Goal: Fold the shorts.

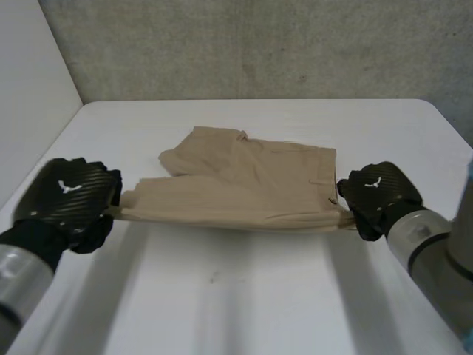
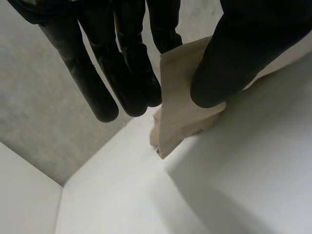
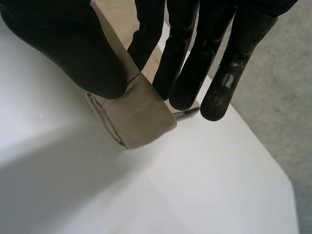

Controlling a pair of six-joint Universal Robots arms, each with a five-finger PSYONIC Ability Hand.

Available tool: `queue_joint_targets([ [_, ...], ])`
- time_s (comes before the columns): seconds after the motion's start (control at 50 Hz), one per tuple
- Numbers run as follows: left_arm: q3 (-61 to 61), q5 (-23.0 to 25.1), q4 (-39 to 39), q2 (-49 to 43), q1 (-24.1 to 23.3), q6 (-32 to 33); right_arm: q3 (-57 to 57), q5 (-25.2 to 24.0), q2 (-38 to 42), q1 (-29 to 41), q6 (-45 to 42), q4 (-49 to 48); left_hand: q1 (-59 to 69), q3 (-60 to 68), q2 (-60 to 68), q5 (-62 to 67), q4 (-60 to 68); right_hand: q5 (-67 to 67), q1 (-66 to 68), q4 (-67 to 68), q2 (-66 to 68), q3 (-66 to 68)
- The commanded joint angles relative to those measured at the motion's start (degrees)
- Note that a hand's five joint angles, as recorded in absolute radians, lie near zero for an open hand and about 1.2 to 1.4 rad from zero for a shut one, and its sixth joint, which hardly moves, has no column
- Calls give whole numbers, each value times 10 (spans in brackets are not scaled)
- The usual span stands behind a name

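Left hand [image 1: 70, 198] pinches the hem of the near leg of the shorts [image 1: 251, 181] between thumb and fingers. The right hand [image 1: 378, 196] clamps the near corner of the waistband the same way. Between them the near edge is stretched taut well above the table [image 1: 236, 296], while the far leg lies flat towards the wall [image 1: 259, 44]. By my reading, no fold is finished: the near half must be carried over the far half, then the length doubled. The head view gives the whole garment stretched between the two hands. The left wrist view adds the thumb pressed on the hem, and the right wrist view shows the waistband end sticking out past the thumb tip.
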Motion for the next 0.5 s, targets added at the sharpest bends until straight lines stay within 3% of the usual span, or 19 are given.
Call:
queue_joint_targets([
  [0.02,12,3,-141,93,-2,-2,-2,0,-81,-1,-69,113,154,120,116,150,115,129,248,117,125,113],
  [0.14,8,45,-215,111,-2,-10,7,-3,-118,-1,-99,210,154,120,116,150,115,129,248,117,125,113],
  [0.26,-13,70,-191,81,8,-13,20,-13,-111,-8,-120,237,154,120,116,150,115,129,248,117,125,113],
  [0.4,20,74,-50,-74,7,-6,-52,-29,25,-17,-130,178,154,120,116,150,115,129,248,117,125,113],
  [0.46,99,70,36,-196,3,-6,-93,-25,71,-14,-129,144,154,120,116,150,115,129,248,117,125,113],
  [0.48,99,70,36,-197,3,-6,-123,-22,102,-14,-129,123,154,120,116,150,115,129,248,117,125,113],
  [0.5,157,67,73,-267,0,-6,-158,-17,137,-13,-129,102,154,120,116,150,115,129,248,117,125,113],
])
